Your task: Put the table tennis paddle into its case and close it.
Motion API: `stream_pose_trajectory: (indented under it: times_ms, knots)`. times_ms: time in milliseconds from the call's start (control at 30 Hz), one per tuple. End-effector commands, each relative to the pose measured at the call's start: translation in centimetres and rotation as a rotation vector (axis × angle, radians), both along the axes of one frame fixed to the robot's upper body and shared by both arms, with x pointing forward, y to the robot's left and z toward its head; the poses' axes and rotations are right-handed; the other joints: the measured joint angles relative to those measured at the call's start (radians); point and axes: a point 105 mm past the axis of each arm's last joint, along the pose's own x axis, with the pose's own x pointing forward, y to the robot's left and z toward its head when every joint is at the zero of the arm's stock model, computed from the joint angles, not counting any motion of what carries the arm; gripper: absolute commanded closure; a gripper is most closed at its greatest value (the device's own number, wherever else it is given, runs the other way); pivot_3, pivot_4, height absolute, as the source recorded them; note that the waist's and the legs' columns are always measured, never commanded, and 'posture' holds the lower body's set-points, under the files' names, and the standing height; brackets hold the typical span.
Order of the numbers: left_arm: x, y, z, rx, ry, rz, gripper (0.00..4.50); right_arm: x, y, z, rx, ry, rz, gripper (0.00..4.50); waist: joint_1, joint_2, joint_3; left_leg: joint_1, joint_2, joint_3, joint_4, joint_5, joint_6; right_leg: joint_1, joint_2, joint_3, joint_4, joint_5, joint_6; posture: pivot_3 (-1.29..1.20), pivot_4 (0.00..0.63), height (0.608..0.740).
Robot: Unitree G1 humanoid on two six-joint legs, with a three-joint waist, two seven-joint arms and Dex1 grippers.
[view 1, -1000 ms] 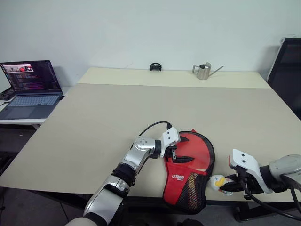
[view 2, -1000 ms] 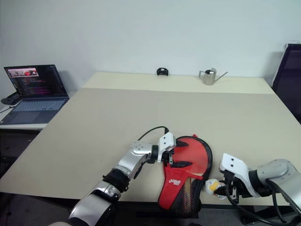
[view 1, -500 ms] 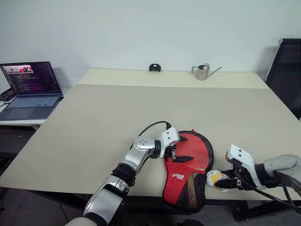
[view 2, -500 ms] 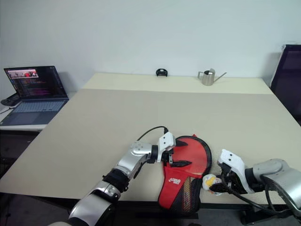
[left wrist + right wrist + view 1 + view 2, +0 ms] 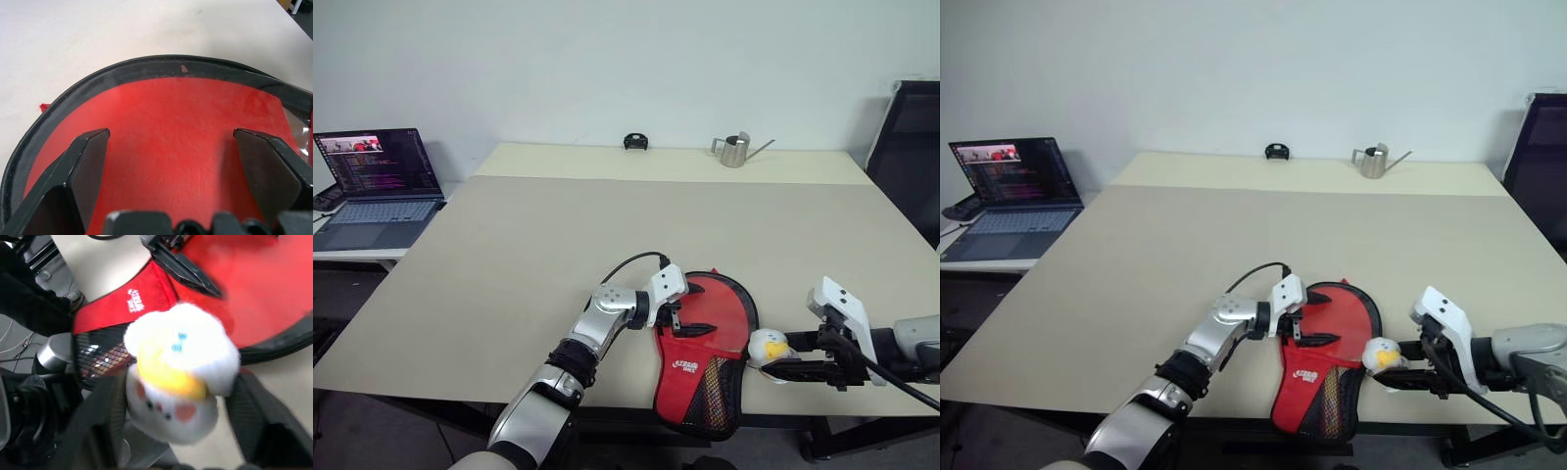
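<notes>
The case (image 5: 703, 352) is lying at the table's (image 5: 558, 255) near edge, red side up, its mesh end hanging over that edge. The left gripper (image 5: 679, 324) is resting over the red face with its black fingers (image 5: 88, 161) standing wide apart, pinching nothing. Just beside the case, the right gripper (image 5: 781, 368) is hovering with its jaws spread around the white-yellow ball charm (image 5: 178, 369), which is sitting between them. The paddle itself can be made out through the case's clear window.
</notes>
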Motion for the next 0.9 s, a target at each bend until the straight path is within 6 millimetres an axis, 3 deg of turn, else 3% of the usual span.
stream_pose_trajectory:
  times_ms: [33,167,233,300,467,567,667,900]
  knots:
    - [-0.8,-0.3,-2.2,0.066,0.046,-0.014,0.07,-0.4,0.2,0.5,-0.019,-0.031,0.034,0.22,0.000,0.000,0.000,0.000,0.000,0.000,0.000,0.000,0.000,0.000,0.000,0.000,0.000,0.000,0.000,0.00,0.150,0.740]
    - [-0.7,-0.4,-2.0,0.061,0.044,-0.015,0.07,0.8,0.0,1.2,0.021,-0.078,-0.011,0.06,-0.001,0.000,0.000,0.000,0.000,0.000,0.000,0.000,0.000,0.000,0.000,0.000,0.001,0.000,0.000,0.00,0.150,0.740]
    - [-0.6,-0.5,-1.4,0.038,0.040,-0.015,0.07,3.4,-0.2,2.5,0.091,-0.169,-0.109,0.06,-0.005,-0.001,0.000,0.001,0.000,0.001,0.001,0.000,0.000,0.000,0.000,0.001,0.001,0.000,0.000,0.00,0.150,0.740]
    - [-0.6,-0.5,-0.9,0.015,0.035,-0.019,0.07,4.5,-0.1,3.1,0.118,-0.206,-0.142,0.06,-0.005,0.000,0.000,0.001,0.000,0.001,0.001,0.000,0.000,0.000,0.001,0.002,0.002,0.000,0.000,0.00,0.150,0.740]
    - [0.0,0.4,6.2,-0.223,0.039,-0.047,0.07,8.6,-0.4,2.7,0.109,-0.264,-0.256,0.06,-0.017,-0.002,0.002,0.000,0.001,0.002,0.001,0.000,-0.001,-0.003,0.002,0.003,0.004,0.000,0.000,0.00,0.150,0.740]
    - [0.4,1.9,9.5,-0.303,0.039,-0.038,0.07,9.9,0.1,2.0,0.113,-0.266,-0.252,0.06,-0.025,-0.002,0.003,-0.001,0.002,0.002,0.001,0.001,-0.001,-0.006,0.003,0.004,0.005,0.000,0.000,0.00,0.150,0.740]
    - [0.5,3.4,11.0,-0.323,0.034,-0.028,0.07,10.9,0.8,1.6,0.123,-0.272,-0.241,0.06,-0.031,-0.001,0.003,-0.001,0.002,0.002,0.000,0.001,-0.001,-0.006,0.004,0.005,0.005,0.000,-0.001,0.00,0.150,0.740]
    - [1.0,10.4,9.9,-0.173,-0.008,0.099,0.07,14.1,3.6,-0.2,0.156,-0.291,-0.214,0.06,-0.059,-0.001,0.005,0.005,0.004,0.003,-0.002,0.001,-0.001,-0.006,0.006,0.011,0.006,0.000,-0.001,0.00,0.150,0.740]
